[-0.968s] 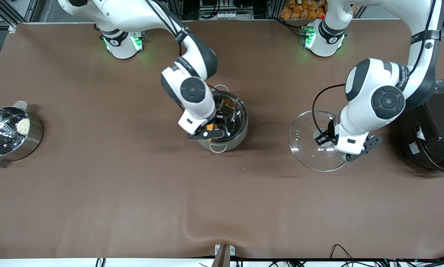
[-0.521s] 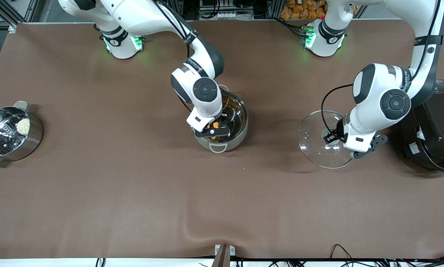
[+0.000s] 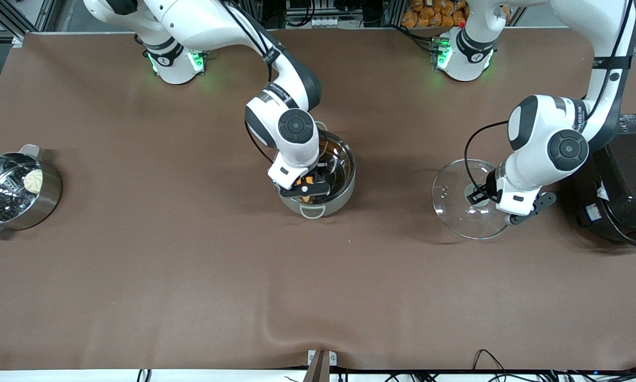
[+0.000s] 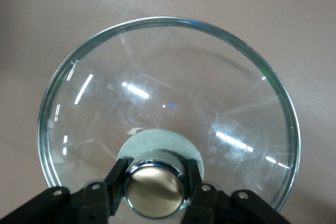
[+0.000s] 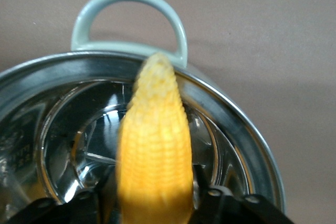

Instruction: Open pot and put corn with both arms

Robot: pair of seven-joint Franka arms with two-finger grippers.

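The shiny steel pot (image 3: 333, 175) stands open at the table's middle; its rim and loop handle show in the right wrist view (image 5: 126, 9). My right gripper (image 3: 308, 187) is opening to let go of the yellow corn cob (image 5: 153, 156) over the pot's rim, above the side nearer the front camera, tip toward the handle. A bit of the corn shows in the front view (image 3: 306, 184). My left gripper (image 3: 488, 195) is shut on the copper-coloured knob (image 4: 154, 191) of the clear glass lid (image 3: 464, 201), held tilted low over the table toward the left arm's end, next to the black cooker.
A steel pot with a perforated insert and a white bun (image 3: 10, 191) stands at the right arm's end. A big black rice cooker (image 3: 623, 196) stands at the left arm's end, close to the lid. The brown cloth has a wrinkle near the front edge (image 3: 275, 329).
My right gripper carried the corn farther over the pot, then slowed. My left gripper moved the lid toward the rice cooker and lower to the table.
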